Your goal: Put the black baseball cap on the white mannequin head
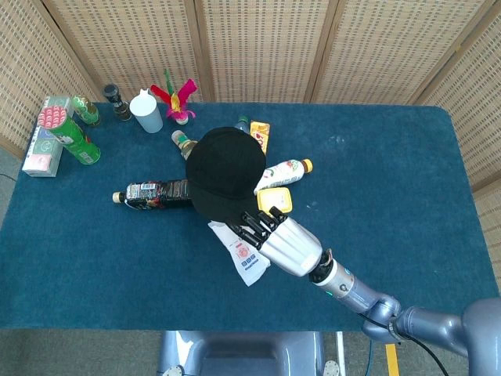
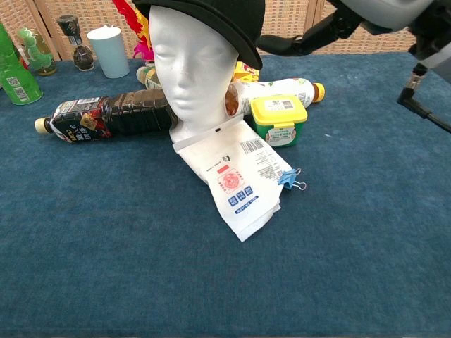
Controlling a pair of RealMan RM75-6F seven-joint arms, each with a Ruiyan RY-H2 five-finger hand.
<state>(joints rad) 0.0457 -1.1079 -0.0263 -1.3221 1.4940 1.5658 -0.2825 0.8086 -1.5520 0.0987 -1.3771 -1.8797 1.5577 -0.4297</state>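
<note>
The black baseball cap (image 1: 227,172) is seated on the white mannequin head (image 2: 190,67), which stands upright on the blue table (image 1: 391,180) a little left of centre. In the chest view the brim (image 2: 232,32) is seen above the face, sloping down toward the right side; in the head view the cap's crown and brim are seen from above, and the head under it is hidden.

The right hand (image 1: 283,239) is seen in the head view just near of the cap, w/ the arm reaching in from the near right corner. The palm side is turned down and the dark fingers (image 1: 252,222) are stretched out toward the cap, spread a little and holding nothing. In the chest view the fingers (image 2: 299,42) are shown at the top right, extended to the left, their tips just beside the brim, with no gap visible. The left hand is not seen in either view.

At the mannequin's base a white paper packet (image 2: 236,179) lies flat, w/ a blue binder clip (image 2: 290,179) touching its right edge. A dark drink bottle (image 2: 106,116) lies on its side to the left of the head. To the right a yellow-lidded tub (image 2: 279,118) stands, and behind it a white bottle w/ yellow cap (image 2: 278,90) lies on its side. At the far left corner a white cup (image 1: 146,112), a green can (image 1: 72,137) and a red-and-pink feather toy (image 1: 177,98) are placed.
</note>
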